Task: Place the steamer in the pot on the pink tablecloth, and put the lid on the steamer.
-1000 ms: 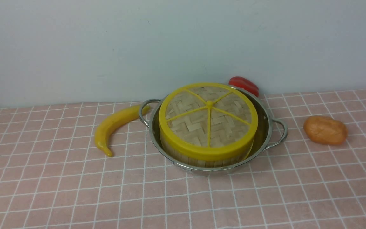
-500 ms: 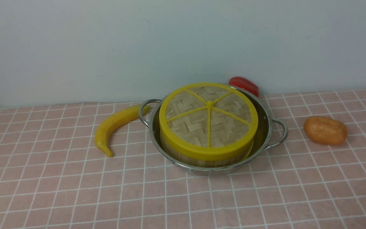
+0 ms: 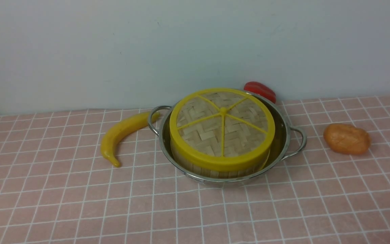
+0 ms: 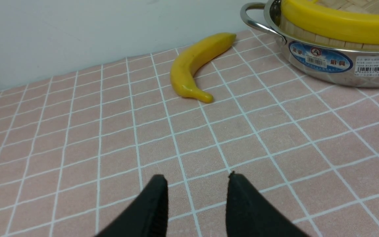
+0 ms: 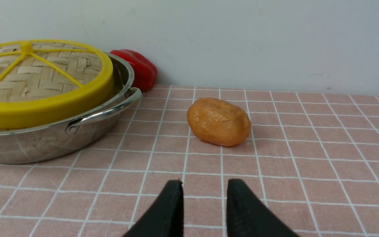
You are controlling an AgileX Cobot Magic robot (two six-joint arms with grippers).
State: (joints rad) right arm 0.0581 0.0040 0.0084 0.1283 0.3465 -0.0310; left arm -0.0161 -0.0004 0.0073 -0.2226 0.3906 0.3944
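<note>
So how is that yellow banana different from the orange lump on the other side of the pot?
The banana is long, curved and yellow; the orange lump is short, rounded and orange-brown. The banana's far tip lies right by the pot's left handle, while the lump lies clear of the right handle. Both rest loose on the pink tablecloth.

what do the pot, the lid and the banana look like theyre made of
The pot: polished steel, going by its mirror-like reflections. The lid: woven bamboo strips inside a smooth yellow rim and spokes, probably plastic. The banana: likely plastic, with an even glossy skin.
</note>
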